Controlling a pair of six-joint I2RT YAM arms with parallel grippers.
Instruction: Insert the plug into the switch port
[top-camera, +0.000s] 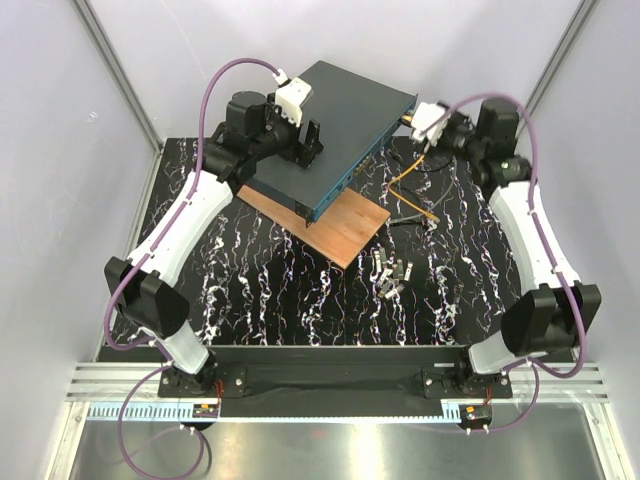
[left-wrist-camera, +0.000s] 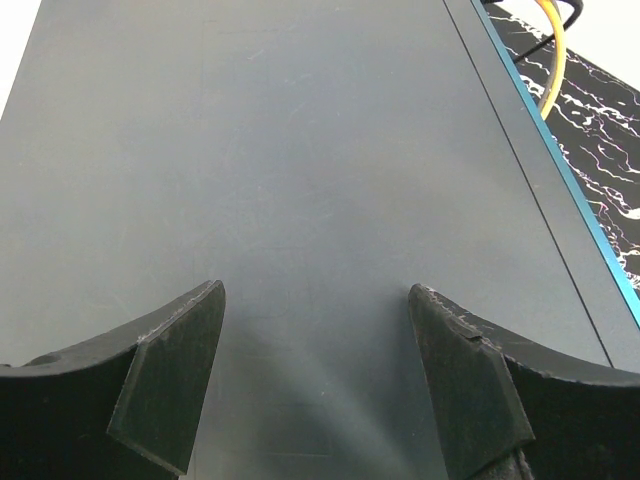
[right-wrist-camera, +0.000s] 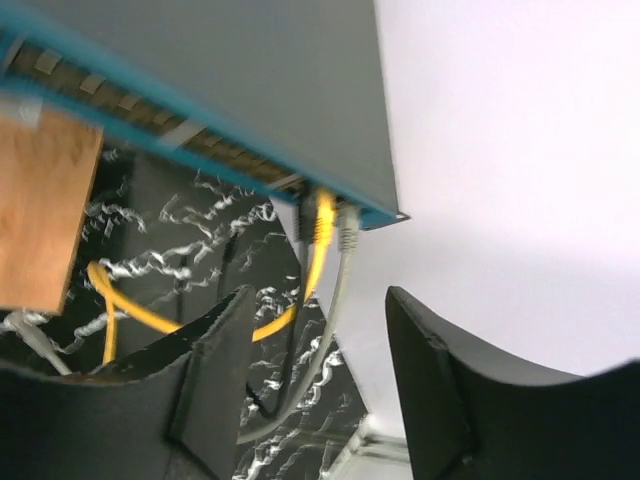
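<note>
The switch is a flat dark grey box raised well above a wooden board. Its teal front face carries a row of ports. The yellow plug on the yellow cable sits in a port near the far end of the row, between a black cable and a grey cable. My right gripper is open and empty, a short way back from the plug, with the cables hanging between its fingers. My left gripper is open and empty over the switch's top.
The wooden board lies under the switch's near corner. Several small grey metal modules lie on the black marbled mat. Yellow cable loops and a black cable lie on the mat by the front face. White walls close in the back and sides.
</note>
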